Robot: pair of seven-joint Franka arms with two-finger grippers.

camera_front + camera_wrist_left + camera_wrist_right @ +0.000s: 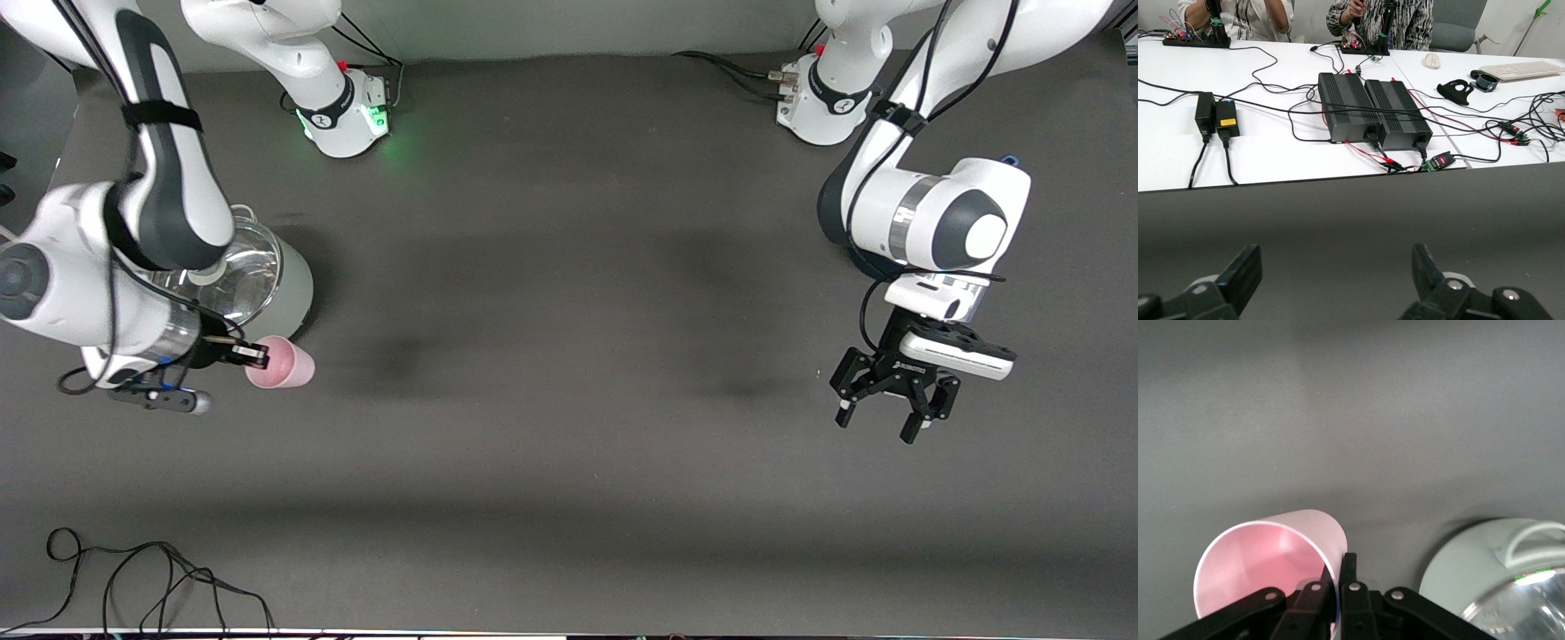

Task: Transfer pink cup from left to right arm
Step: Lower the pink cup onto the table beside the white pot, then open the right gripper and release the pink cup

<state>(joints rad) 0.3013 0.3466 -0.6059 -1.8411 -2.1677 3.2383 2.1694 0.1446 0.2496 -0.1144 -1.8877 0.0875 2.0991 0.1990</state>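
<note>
Small pale-pink tapered plastic cup [286,362], lower left of frame, beside a grey glass-lidded pot [283,283]; right claw [252,355] pinches its rim wall. Left claw [889,418], lower right over bare tabletop [569,311], spread, waiting. Cup likely light, smooth, slippery; take the free rim or body.

Pink cup [286,363] beside pot [267,283]

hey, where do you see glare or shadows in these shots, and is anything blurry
Front view: green glow at the right arm's base, soft shadows on the table. Right wrist view: bright glare on the pot's glass lid; the pink cup looks sharp. Left wrist view: the left gripper is slightly soft.
</note>
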